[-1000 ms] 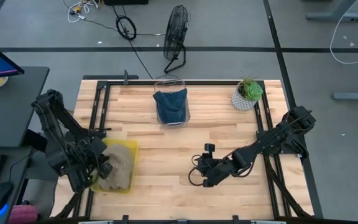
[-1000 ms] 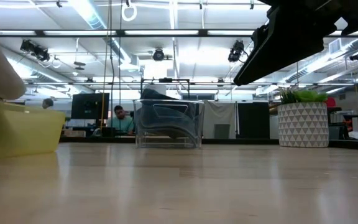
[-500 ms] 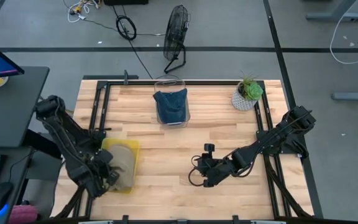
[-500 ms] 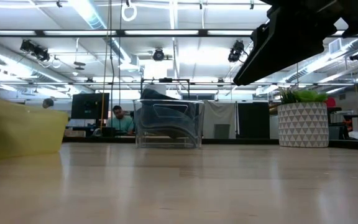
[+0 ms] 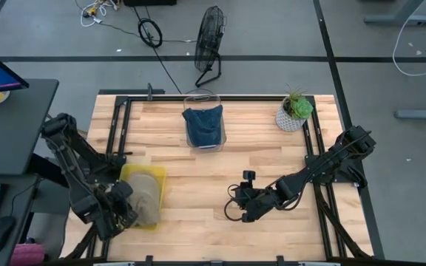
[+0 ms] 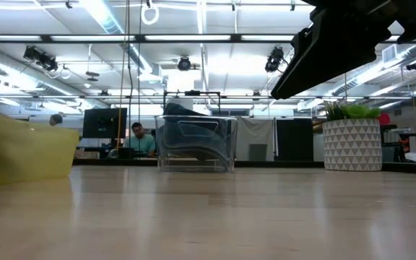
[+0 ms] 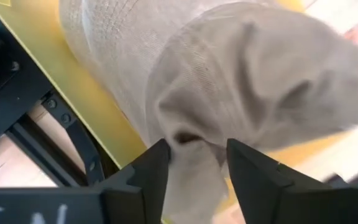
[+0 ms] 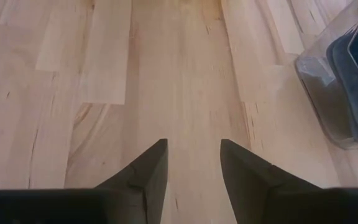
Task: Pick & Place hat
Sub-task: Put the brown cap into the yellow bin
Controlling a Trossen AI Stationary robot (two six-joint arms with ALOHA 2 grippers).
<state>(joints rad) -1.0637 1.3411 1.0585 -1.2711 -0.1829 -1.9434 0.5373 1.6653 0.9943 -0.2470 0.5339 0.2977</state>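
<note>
A beige hat (image 5: 145,198) lies in the yellow bin (image 5: 156,174) at the table's near left; in the low view only the bin's wall (image 6: 20,153) shows. My left gripper (image 5: 124,214) is at the bin's near-left corner, its fingers apart, with a fold of the hat (image 7: 194,140) between them. My right gripper (image 5: 235,208) hovers open over bare wood near the table's middle, with nothing between its fingers (image 8: 193,163). My left gripper has its open fingers (image 7: 148,174) on either side of a drooping fold at the hat's edge (image 7: 191,155). I cannot tell whether they touch the cloth. The rest of the hat rests in the bin.
A clear container (image 5: 203,122) with a dark blue cloth inside stands at the far middle. A potted plant (image 5: 294,112) is at the far right. Black rails (image 5: 117,133) run along the table's left and right sides. Bare wood lies between the bin and my right gripper.
My left gripper has gone down and toward the table's near edge with the hat. The hat, which stood above the bin's rim in the low view, has sunk into the bin and out of that view. My right arm has kept still.
</note>
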